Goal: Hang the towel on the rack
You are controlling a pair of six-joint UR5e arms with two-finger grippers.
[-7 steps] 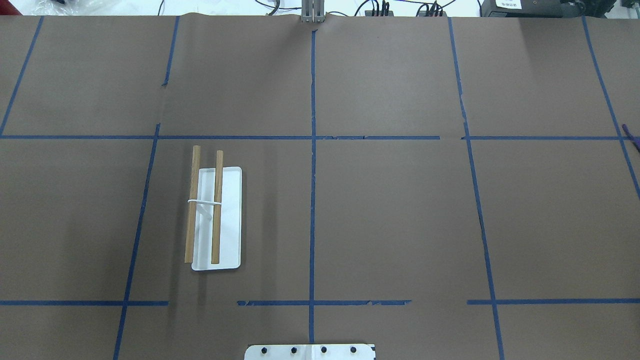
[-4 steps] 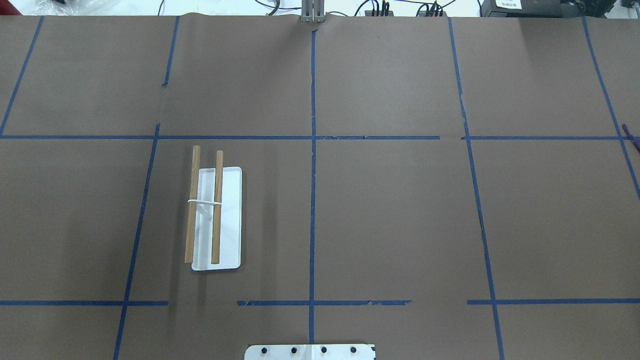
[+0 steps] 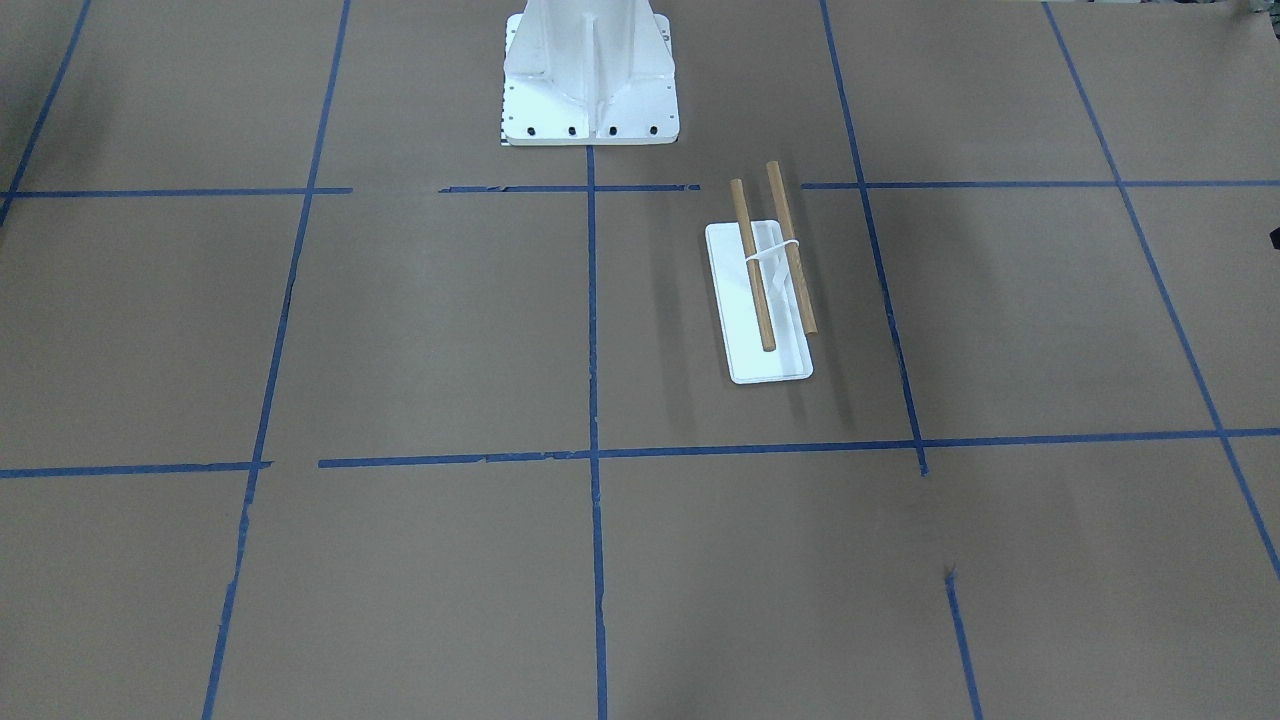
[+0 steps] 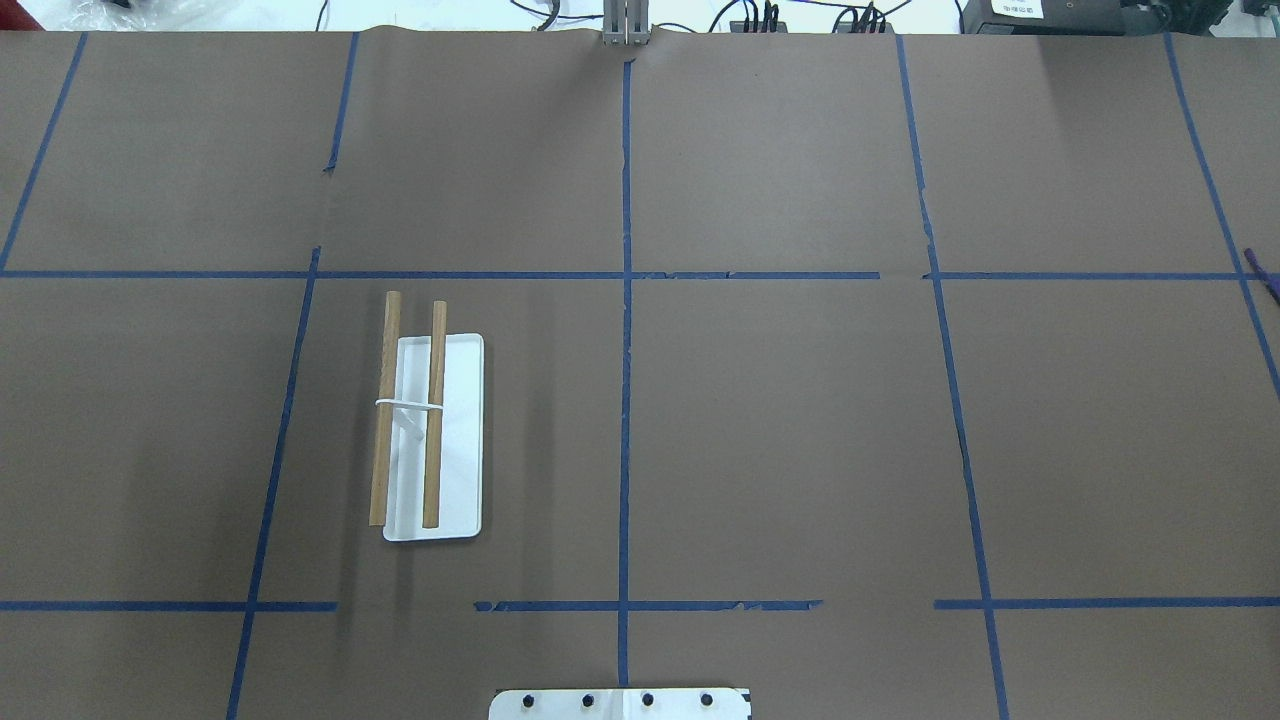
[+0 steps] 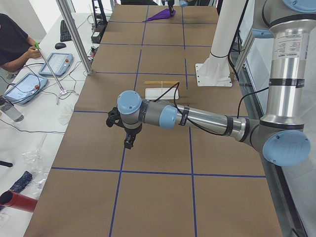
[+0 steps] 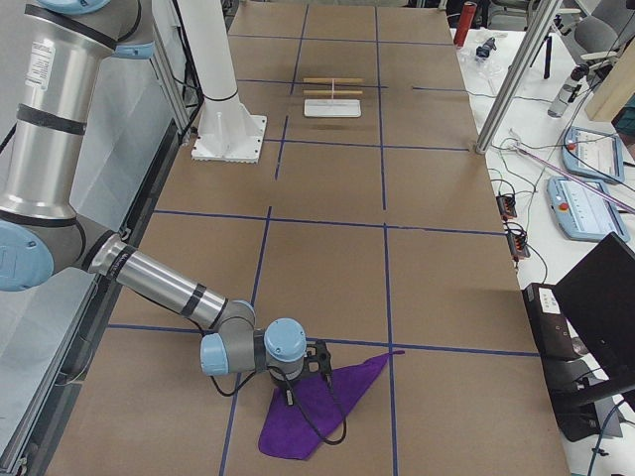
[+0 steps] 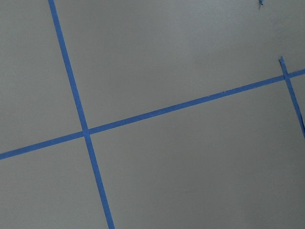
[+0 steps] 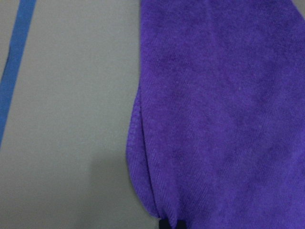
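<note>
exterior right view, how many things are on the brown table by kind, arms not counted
towel: 1
rack: 1
white pedestal: 1
total: 3

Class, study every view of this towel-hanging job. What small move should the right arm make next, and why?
Probably a slight straight lift of the right tool, to test its hold. The towel lies on the table with its folds gathering into the tool's tips, though a closed grip cannot be confirmed. The rack stands bare far off, so carrying comes afterwards.
</note>
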